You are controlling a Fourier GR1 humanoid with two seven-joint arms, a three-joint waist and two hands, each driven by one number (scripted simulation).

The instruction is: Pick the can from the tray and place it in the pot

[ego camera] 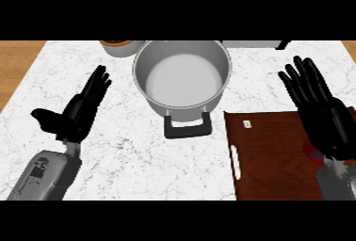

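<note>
The can [313, 153] barely shows: just a red sliver w/ a touch of blue at the right hand's wrist, on the right part of the dark brown tray [268, 160], mostly hidden under the right hand [327, 120]. So the key relation: the can sits directly below and slightly toward the robot from the right palm, i.e. the hand has its fingers past it, pointing away from the robot toward the far edge of the counter. Right hand is spread flat, fingers straight, grasping nothing. Left hand [76, 110] is likewise slack and holding nothing, fingers extended up and to the right, thumb out to the side; it's over the bare marble counter [125, 160], well apart from the tray. The right hand is clearly the nearer one to the can. The can's long axis and which way it points can't be read; too little of it is visible, prob upright but that's a guess. The pot [182, 77] stands left of the tray and further away, open top, interior looks bare, black handle facing the robot. Judgement: the next move calls for the right hand to pull back toward the robot and lower around the can, then carry it left and forward to the pot.
</note>
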